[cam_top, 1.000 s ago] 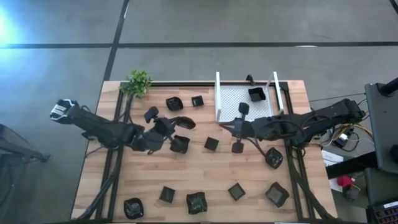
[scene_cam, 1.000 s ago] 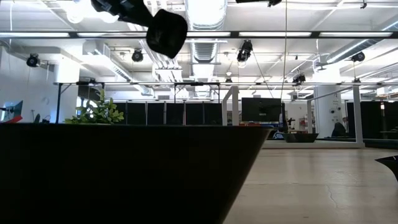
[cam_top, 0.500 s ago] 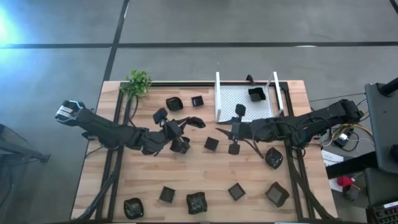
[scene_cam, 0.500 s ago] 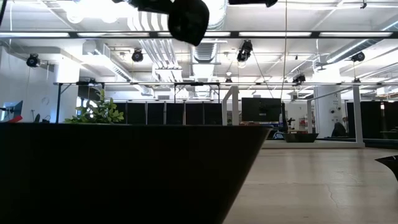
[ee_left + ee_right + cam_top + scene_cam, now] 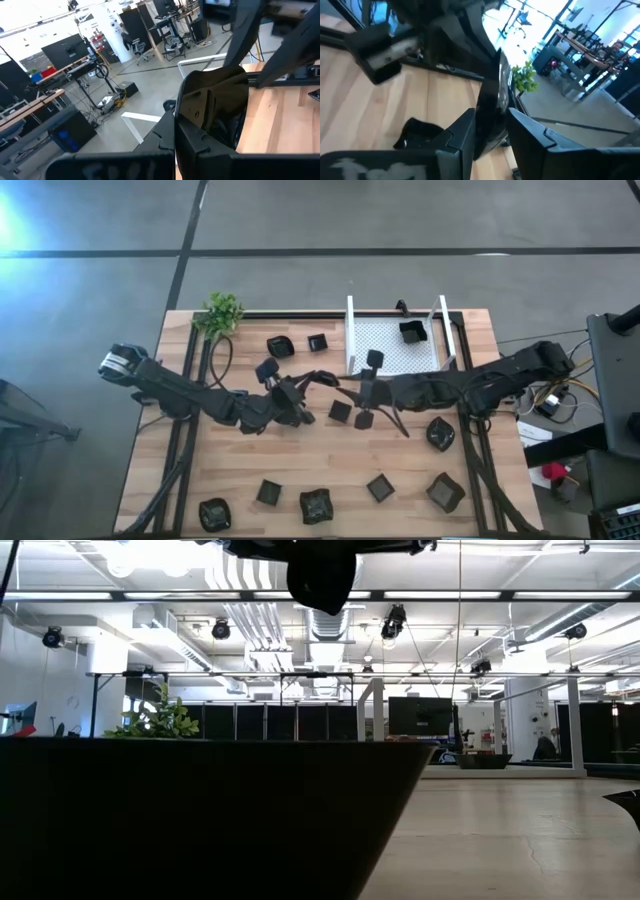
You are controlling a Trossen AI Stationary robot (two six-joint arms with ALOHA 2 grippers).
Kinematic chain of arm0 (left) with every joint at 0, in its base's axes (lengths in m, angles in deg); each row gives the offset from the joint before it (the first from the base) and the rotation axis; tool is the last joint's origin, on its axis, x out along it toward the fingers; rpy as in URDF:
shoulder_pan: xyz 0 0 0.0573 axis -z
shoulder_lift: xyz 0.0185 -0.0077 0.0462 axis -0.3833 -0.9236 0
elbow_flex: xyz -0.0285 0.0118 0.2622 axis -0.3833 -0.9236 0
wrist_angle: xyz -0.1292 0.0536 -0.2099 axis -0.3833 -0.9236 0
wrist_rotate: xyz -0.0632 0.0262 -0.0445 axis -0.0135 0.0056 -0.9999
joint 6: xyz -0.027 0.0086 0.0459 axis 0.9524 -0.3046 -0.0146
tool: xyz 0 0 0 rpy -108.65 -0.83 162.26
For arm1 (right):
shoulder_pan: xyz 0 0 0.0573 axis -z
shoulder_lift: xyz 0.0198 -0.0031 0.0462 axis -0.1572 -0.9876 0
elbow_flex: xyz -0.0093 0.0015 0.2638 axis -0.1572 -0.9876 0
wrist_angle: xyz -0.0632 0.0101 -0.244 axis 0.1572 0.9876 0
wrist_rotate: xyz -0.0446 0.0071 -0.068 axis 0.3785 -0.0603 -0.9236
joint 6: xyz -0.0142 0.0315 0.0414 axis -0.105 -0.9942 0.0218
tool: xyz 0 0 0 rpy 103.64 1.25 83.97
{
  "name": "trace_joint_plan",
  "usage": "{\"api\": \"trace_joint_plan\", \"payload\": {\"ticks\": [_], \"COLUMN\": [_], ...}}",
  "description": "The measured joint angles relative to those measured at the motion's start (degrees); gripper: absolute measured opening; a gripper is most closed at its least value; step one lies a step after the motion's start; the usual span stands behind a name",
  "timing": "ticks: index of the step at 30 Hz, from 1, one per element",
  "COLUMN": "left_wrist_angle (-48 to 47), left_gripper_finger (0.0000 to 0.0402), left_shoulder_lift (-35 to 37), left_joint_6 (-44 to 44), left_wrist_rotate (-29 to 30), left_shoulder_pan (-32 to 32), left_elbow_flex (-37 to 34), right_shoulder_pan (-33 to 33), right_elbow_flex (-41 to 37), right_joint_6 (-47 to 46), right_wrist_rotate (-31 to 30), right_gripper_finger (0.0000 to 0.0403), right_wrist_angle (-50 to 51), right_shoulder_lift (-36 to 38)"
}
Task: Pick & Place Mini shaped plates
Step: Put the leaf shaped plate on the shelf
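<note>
Above the table's middle my left gripper is shut on one black glossy mini shaped plate, held up on its edge. My right gripper faces it from the table's right, open, its two fingers on either side of the same plate. In the low view the pair shows as a dark shape high up. Other mini shaped plates lie flat on the wood: two at the far side and one just under the grippers. My left gripper pinches the plate by its rim between its two fingers, coming roughly level from the table's left. The plate stands on edge beyond the fingertips, lifted clear of the table. My right gripper has a finger on each face of the plate; whether they touch it I cannot tell.
A white mesh tray stands at the far right with one plate in it. A small green plant is at the far left. Several plates lie along the near edge. A dark shape close by fills much of the low view.
My left gripper has carried the plate toward the table's right and a little upward. My right gripper has moved toward the table's left until the two meet over the middle.
</note>
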Motion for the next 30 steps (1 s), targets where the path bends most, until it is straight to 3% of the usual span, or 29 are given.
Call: {"api": "trace_joint_plan", "payload": {"ticks": [10,23,30], "left_wrist_angle": [0.3,-0.1,0.0], "left_gripper_finger": [0.0,0.0,0.0], "left_shoulder_lift": [0.0,0.0,0.1], "left_joint_6": [0.3,0.9,1.3], "left_wrist_rotate": [-0.6,-0.6,-1.1], "left_shoulder_pan": [0.4,0.4,0.4], "left_elbow_flex": [0.0,0.0,0.0], "right_shoulder_pan": [0.3,0.4,0.4], "right_elbow_flex": [0.0,0.0,0.0], "right_joint_6": [-0.2,-0.2,-0.2], "right_wrist_rotate": [-0.3,-1.2,-1.2], "right_gripper_finger": [0.0088,0.0027,0.0018], "right_wrist_angle": [-0.5,-0.5,-0.5], "right_shoulder_lift": [-0.2,-0.1,-0.1]}}
